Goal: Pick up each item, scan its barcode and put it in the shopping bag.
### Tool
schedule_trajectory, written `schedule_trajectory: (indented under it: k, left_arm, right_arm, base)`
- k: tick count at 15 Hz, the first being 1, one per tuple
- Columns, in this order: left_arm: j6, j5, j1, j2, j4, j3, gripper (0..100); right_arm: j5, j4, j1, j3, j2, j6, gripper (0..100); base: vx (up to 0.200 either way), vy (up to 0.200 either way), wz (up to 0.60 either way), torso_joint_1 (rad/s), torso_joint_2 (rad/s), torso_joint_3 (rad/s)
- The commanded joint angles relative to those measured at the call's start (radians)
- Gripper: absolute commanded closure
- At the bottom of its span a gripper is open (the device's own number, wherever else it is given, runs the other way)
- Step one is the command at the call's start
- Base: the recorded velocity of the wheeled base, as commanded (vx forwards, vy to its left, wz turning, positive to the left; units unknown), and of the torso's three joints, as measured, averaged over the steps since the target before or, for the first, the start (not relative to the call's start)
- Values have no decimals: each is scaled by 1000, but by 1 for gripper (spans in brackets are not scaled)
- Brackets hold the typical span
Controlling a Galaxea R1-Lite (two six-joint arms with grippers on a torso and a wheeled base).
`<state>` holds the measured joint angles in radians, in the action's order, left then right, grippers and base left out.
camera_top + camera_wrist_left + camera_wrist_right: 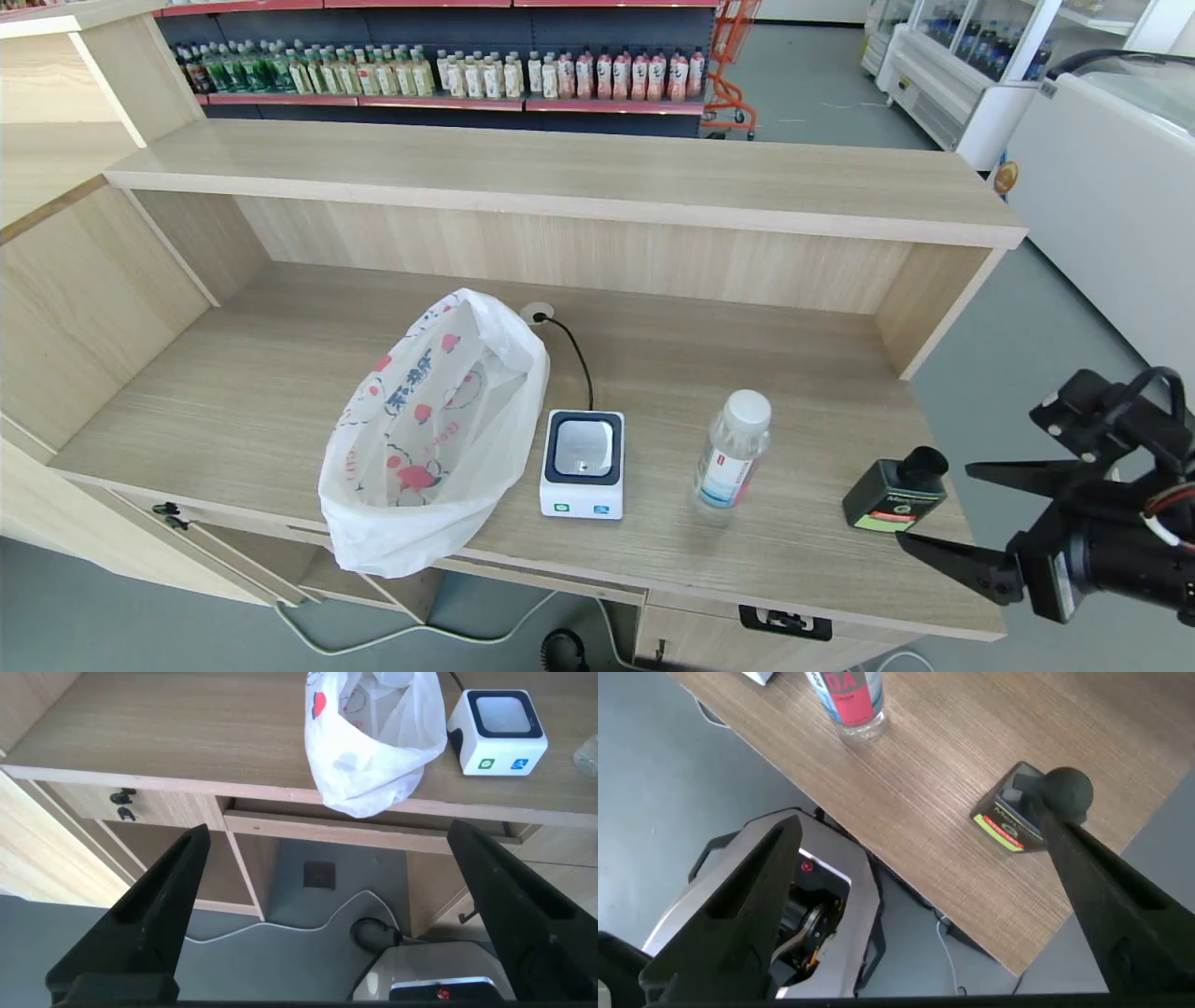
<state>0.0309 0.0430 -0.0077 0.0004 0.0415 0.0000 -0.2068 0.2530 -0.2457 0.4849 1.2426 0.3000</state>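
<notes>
Your right gripper hangs well right of the scanner, jaws spread wide. The left gripper is raised out front, jaws spread too. On the woodgrain counter:
- The squat dark bottle is farthest right.
- The clear plastic water bottle stands right of that white cube.
- The crinkly shopping bag is touching its left.

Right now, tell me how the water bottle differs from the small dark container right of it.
The water bottle is tall and clear; the dark container is squat and opaque. The water bottle has a white cap, the dark container a black one. The water bottle stands nearer the scanner than the dark container. Both sit on the counter, outside the shopping bag.
</notes>
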Motion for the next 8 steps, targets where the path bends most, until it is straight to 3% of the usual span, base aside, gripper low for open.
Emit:
schedule_trajectory:
  k: [1,8]
  left_arm:
    - [0,0,0,0,0,0,0]
    - [0,0,0,0,0,0,0]
  right_arm:
    - [-3,78,-9,-26,150,4,0]
    - [-25,335,-130,-35,351,-2,0]
  base:
    - [0,0,0,0,0,0]
    - [0,0,0,0,0,0]
